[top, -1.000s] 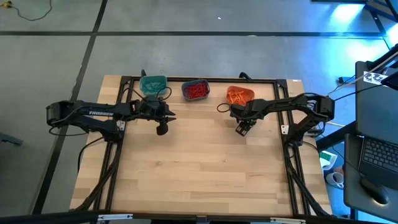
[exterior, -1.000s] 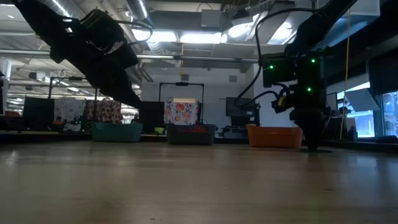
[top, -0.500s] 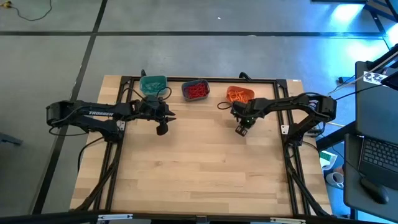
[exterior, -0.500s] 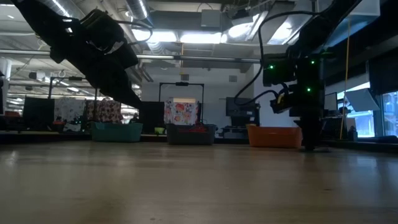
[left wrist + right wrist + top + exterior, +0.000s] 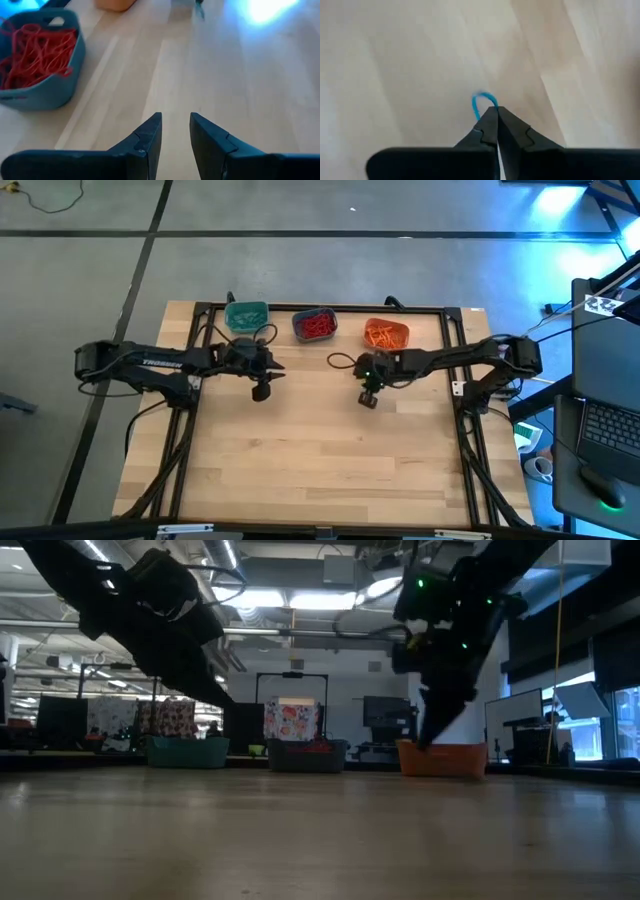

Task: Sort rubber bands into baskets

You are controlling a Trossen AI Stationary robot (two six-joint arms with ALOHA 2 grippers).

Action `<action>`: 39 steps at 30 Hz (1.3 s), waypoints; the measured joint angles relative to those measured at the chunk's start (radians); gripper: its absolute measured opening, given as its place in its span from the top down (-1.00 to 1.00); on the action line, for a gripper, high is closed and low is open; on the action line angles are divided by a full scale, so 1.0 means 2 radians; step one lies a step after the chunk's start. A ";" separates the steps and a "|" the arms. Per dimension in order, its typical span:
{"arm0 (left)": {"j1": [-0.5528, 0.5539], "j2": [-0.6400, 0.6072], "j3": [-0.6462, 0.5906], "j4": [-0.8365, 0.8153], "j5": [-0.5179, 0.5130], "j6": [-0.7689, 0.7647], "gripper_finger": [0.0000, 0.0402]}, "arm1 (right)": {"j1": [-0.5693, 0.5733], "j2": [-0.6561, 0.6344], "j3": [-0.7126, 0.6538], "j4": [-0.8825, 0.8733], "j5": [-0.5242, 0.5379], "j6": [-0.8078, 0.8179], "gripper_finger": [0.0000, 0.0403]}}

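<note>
A blue rubber band has just been pinched by the right gripper and lifted leftward toward the teal basket; the left gripper is held part-open, empty

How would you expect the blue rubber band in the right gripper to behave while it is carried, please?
Probably floppy: the blue rubber band is a thin loop poking past the shut right gripper. Likely very light. Since only a small part is pinched, it might slip out.
</note>
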 joint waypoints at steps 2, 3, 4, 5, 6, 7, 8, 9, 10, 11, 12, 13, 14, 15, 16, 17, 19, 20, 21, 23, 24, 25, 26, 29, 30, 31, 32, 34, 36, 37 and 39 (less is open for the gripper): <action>-0.010 0.000 0.000 0.012 0.000 0.000 0.52 | 0.010 0.001 0.001 0.028 0.000 -0.008 0.96; -0.016 0.000 0.000 0.019 0.000 0.000 0.52 | 0.014 0.001 0.001 0.046 0.000 -0.015 0.97; -0.022 0.000 0.000 0.027 0.000 0.000 0.52 | 0.018 0.001 0.002 0.070 0.001 -0.020 0.98; -0.028 0.000 0.000 0.033 0.000 0.000 0.52 | 0.022 0.001 0.003 0.092 0.001 -0.029 0.99; -0.034 0.000 0.000 0.040 0.000 0.000 0.52 | 0.026 0.001 0.003 0.111 0.002 -0.033 0.98; -0.041 0.000 0.000 0.049 0.000 -0.001 0.52 | 0.029 0.001 0.003 0.131 0.002 -0.039 0.98; -0.048 0.002 0.000 0.060 0.000 -0.002 0.52 | 0.032 0.001 0.003 0.150 0.002 -0.043 0.97; -0.055 0.003 0.000 0.069 0.000 -0.002 0.52 | 0.035 0.001 0.003 0.169 0.002 -0.048 0.97; -0.062 0.005 0.000 0.077 0.000 -0.002 0.52 | 0.038 0.001 0.003 0.190 0.002 -0.055 0.97; -0.068 0.009 0.000 0.092 0.000 -0.002 0.52 | 0.041 0.001 0.003 0.209 0.002 -0.060 0.97; -0.075 0.013 0.000 0.107 0.001 -0.003 0.52 | 0.043 0.003 0.003 0.227 0.002 -0.067 0.98; -0.081 0.019 0.000 0.121 0.001 -0.004 0.52 | 0.046 0.005 0.003 0.242 0.002 -0.073 0.99; -0.087 0.026 0.000 0.138 0.001 -0.007 0.52 | 0.049 0.005 0.003 0.253 0.002 -0.080 0.99; -0.092 0.034 0.000 0.156 0.001 -0.009 0.51 | 0.048 0.008 0.003 0.269 0.003 -0.083 0.99; -0.098 0.044 0.000 0.176 0.001 -0.011 0.51 | 0.049 0.010 0.003 0.287 0.003 -0.084 0.99; -0.101 0.052 0.000 0.189 0.001 -0.014 0.51 | 0.051 0.011 0.003 0.294 0.002 -0.085 0.98; -0.107 0.073 0.001 0.230 0.001 -0.020 0.51 | 0.051 0.011 0.003 0.309 0.002 -0.087 0.98; -0.109 0.082 0.001 0.242 0.001 -0.024 0.51 | 0.051 0.011 0.003 0.317 0.002 -0.089 0.98; -0.109 0.092 0.001 0.256 0.001 -0.029 0.51 | 0.051 0.011 0.003 0.322 0.002 -0.091 0.98; -0.109 0.113 0.001 0.284 0.000 -0.037 0.51 | 0.051 0.011 0.003 0.328 0.001 -0.093 0.98; -0.108 0.121 0.001 0.295 0.000 -0.040 0.51 | 0.051 0.011 0.003 0.332 -0.003 -0.093 0.98; -0.107 0.130 0.001 0.306 0.000 -0.043 0.51 | 0.051 0.011 0.003 0.338 -0.005 -0.093 0.98; -0.107 0.138 0.003 0.313 0.000 -0.046 0.51 | 0.051 0.012 0.003 0.342 -0.006 -0.093 0.98; -0.107 0.161 0.015 0.320 -0.001 -0.056 0.51 | 0.051 0.017 0.003 0.351 -0.012 -0.093 0.98; -0.107 0.169 0.019 0.320 -0.001 -0.056 0.51 | 0.051 0.018 0.003 0.355 -0.015 -0.093 0.98; -0.107 0.176 0.023 0.320 -0.001 -0.057 0.51 | 0.051 0.022 0.003 0.367 -0.015 -0.093 0.98; -0.108 0.183 0.027 0.320 -0.001 -0.057 0.51 | 0.051 0.025 0.004 0.374 -0.015 -0.091 0.98; -0.108 0.200 0.037 0.320 -0.001 -0.057 0.51 | 0.051 0.030 0.003 0.375 -0.017 -0.084 0.98; -0.107 0.212 0.043 0.318 -0.001 -0.059 0.51 | 0.056 0.040 0.004 0.400 -0.028 -0.082 0.97; -0.107 0.219 0.048 0.320 -0.004 -0.061 0.51 | 0.057 0.042 0.003 0.399 -0.032 -0.082 0.97; -0.106 0.225 0.053 0.320 -0.012 -0.066 0.51 | 0.063 0.049 0.003 0.413 -0.035 -0.084 0.97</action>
